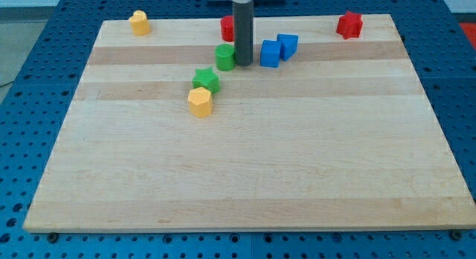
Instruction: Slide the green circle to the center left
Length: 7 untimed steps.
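You have a pale wooden table [245, 184] lying on a blue pegboard surface [30, 80]. In the upper left of the frame sits a yellow block [139, 23]. A red star-shaped block [349, 24] stands in the upper right. Near the top centre you see a red block [227, 27], partly hidden, and a blue cube and a blue triangular block touching. Left of centre, a green star-like block [206, 81] touches a yellow block [200, 101] below it.

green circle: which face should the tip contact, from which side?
No grip possible; it is a push. Contact the green circle on its curved right-hand face, centred so it does not roll off. My tip already sits right beside it there. The green star lies lower left.
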{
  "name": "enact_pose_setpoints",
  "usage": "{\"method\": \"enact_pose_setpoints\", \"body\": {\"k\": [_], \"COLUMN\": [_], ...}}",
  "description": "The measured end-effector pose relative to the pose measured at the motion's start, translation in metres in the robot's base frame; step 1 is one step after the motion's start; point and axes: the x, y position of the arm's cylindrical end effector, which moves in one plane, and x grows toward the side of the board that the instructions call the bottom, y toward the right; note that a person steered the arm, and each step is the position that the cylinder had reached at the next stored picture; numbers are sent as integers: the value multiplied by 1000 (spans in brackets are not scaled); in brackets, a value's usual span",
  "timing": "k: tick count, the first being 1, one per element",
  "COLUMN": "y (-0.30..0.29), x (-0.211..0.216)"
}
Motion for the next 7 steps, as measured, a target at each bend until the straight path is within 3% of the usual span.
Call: {"method": "enact_pose_setpoints", "body": {"k": [3, 5, 7], "y": [-51, -151, -55], "x": [-25, 14, 3]}}
